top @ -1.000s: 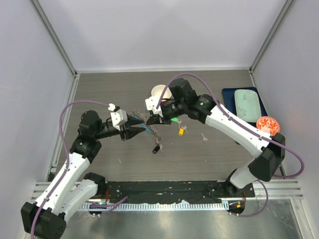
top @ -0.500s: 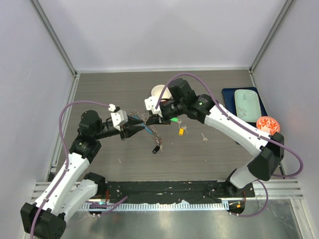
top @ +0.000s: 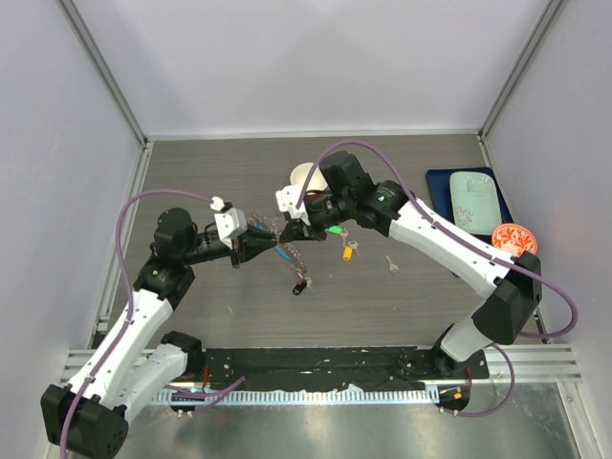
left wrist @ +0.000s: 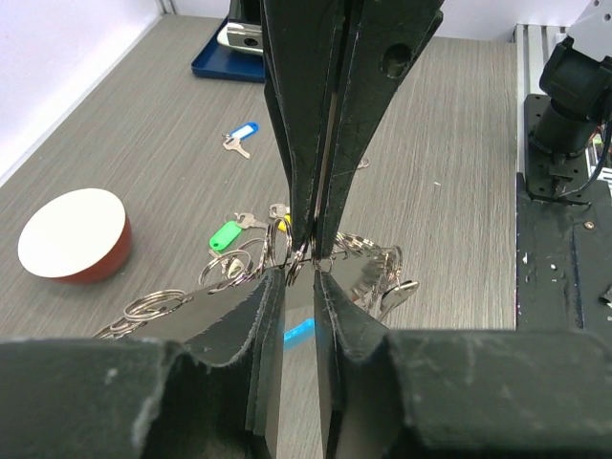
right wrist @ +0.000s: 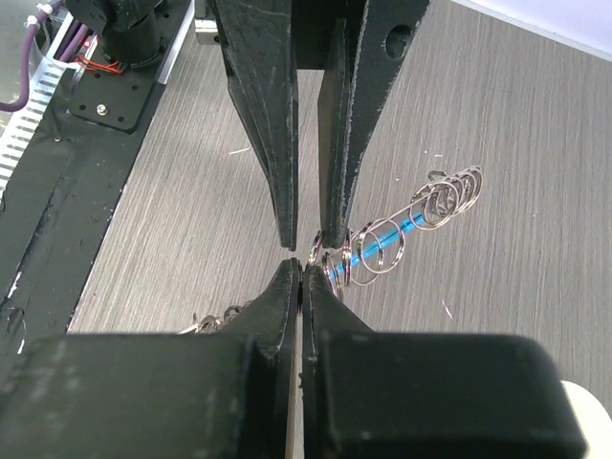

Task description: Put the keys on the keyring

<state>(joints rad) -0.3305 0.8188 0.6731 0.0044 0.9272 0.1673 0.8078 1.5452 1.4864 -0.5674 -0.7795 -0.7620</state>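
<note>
Keyring [right wrist: 382,244] hangs in the air over mid-surface, its wire pinched tight in the closed right gripper [right wrist: 301,273]. Left gripper [left wrist: 299,277] meets it nose to nose, jaws a sliver apart, gripping nothing I can make out. Best play: steady the wire end first, then fetch the loose keys [top: 348,252] lying on the surface [top: 411,306].

The left arm [top: 124,330] and right arm [top: 449,244] are white shells on black joints. A purple cable [top: 349,145] trails each wrist.
</note>
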